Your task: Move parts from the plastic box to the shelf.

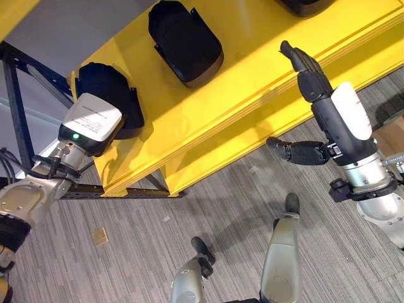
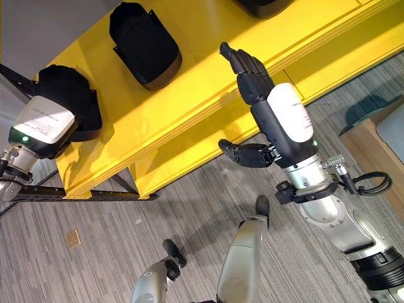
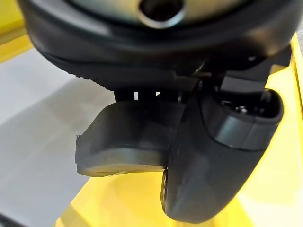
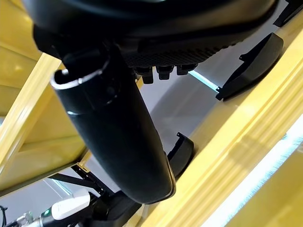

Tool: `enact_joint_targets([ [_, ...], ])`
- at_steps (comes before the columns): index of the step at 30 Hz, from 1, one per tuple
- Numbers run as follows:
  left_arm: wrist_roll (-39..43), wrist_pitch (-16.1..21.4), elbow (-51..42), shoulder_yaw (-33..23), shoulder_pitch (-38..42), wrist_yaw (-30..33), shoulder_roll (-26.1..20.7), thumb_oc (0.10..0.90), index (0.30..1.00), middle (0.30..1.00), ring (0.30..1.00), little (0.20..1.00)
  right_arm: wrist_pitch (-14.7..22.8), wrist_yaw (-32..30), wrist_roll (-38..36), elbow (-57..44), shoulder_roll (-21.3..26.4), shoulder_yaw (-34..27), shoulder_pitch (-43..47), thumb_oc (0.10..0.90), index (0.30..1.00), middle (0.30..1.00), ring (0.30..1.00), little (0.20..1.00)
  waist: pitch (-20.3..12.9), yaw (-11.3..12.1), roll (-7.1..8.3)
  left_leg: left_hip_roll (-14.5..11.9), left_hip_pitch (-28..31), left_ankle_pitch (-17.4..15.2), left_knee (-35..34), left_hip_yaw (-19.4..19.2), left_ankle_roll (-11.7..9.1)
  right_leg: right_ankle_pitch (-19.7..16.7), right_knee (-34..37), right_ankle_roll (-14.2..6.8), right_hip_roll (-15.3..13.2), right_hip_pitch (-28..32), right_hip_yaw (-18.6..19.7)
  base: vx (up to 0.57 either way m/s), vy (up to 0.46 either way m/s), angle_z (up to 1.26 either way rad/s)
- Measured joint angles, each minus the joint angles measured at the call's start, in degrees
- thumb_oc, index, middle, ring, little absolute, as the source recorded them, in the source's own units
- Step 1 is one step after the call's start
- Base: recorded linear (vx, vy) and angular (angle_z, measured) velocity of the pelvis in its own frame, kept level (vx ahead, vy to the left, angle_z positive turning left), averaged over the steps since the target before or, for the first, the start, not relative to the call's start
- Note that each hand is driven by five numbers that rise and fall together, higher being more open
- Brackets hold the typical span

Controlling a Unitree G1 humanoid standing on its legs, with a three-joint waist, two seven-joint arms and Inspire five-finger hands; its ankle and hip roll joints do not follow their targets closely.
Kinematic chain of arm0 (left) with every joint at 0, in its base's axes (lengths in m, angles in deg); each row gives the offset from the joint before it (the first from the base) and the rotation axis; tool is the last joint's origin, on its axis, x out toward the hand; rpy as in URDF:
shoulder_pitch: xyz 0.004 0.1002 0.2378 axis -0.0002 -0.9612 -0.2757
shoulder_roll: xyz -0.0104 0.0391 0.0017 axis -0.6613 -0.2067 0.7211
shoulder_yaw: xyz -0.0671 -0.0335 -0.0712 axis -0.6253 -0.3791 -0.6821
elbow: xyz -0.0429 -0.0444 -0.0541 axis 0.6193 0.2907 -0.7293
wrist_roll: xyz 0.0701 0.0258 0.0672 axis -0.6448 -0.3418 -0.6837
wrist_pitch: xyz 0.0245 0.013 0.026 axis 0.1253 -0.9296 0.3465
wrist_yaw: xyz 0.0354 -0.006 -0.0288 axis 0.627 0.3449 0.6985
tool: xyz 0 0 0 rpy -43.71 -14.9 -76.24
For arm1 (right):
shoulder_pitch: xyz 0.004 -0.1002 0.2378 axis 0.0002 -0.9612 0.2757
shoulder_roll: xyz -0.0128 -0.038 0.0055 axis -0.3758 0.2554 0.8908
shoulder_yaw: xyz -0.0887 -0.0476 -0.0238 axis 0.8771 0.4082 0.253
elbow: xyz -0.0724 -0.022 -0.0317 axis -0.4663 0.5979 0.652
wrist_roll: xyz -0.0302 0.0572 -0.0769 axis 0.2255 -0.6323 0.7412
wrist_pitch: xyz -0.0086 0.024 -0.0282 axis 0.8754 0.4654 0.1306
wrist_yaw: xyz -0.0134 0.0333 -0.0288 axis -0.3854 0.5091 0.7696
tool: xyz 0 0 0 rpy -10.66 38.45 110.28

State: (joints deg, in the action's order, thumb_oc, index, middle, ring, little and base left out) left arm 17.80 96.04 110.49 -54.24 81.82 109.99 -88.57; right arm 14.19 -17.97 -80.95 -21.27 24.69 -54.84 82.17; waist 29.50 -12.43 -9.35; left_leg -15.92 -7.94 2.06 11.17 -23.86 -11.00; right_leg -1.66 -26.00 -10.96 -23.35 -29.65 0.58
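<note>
Black parts lie on the yellow shelf (image 1: 265, 76), one (image 1: 185, 41) near its middle; another (image 1: 107, 95) is held in the left hand (image 1: 91, 123), whose fingers are closed on it. The right hand (image 2: 252, 72) hovers over the shelf's front edge, fingers straight and released, holding nothing.

The shelf (image 1: 252, 82) is showing bright yellow across its board and along its layered front edge, with a paler yellow stripe running where the light is falling. Parts are lying on it, all matte black: one part (image 1: 185, 41) toward eleven o'clock, another part (image 1: 110, 95) toward one o'clock; one more is held in the left hand toward nine o'clock. The left hand (image 1: 91, 123) is wearing a white cover with a small green light glowing on its dark body. The right hand (image 2: 252, 76), toward three o'clock, is showing black fingers and a white cover. The carpet (image 1: 126, 252) is showing grey with fine streaks, a small tan square (image 1: 100, 237) lying toward seven o'clock.
</note>
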Motion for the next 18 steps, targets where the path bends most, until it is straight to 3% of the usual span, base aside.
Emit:
enact_joint_targets([
  [4, 0.1, -1.1, 2.0, 3.3, 4.5, -1.4, 0.7, 0.4, 0.3, 0.3, 0.3, 0.3, -0.4, 0.2, 0.0, 0.0, 0.0, 0.1, 0.8, 0.9, 1.0, 1.0, 1.0, 1.0, 0.0, -0.2, 0.0, -0.2, -0.1, -0.1, 0.6, -0.2, -0.1, -0.2, 0.0, -0.2, 0.2, -0.1, 0.1, 0.02, 0.001, -0.04],
  [14, 2.7, -7.4, 8.3, 3.1, 6.4, -2.4, 7.6, 0.4, 0.3, 0.3, 0.3, 0.3, -2.1, 0.9, 0.0, 0.0, 0.0, 2.2, 3.0, 0.9, 1.0, 1.0, 1.0, 1.0, 0.0, -0.3, 0.03, -1.2, -0.2, -0.9, 1.6, -0.5, -0.3, -0.2, 0.0, -0.1, 1.2, -0.2, 0.3, 0.02, -0.001, -0.03],
  [18, 2.7, -9.6, 9.2, 3.0, 8.5, -2.4, 9.7, 0.4, 0.3, 0.3, 0.3, 0.3, -2.8, 1.6, 0.0, 0.0, -0.1, 2.4, 3.6, 0.9, 1.0, 1.0, 1.0, 1.0, 0.1, 0.0, 0.21, -2.3, -3.5, -1.8, 4.7, 0.7, -0.5, -0.4, -0.4, 0.1, 1.7, -1.5, 0.2, 0.02, -0.013, 0.05],
])
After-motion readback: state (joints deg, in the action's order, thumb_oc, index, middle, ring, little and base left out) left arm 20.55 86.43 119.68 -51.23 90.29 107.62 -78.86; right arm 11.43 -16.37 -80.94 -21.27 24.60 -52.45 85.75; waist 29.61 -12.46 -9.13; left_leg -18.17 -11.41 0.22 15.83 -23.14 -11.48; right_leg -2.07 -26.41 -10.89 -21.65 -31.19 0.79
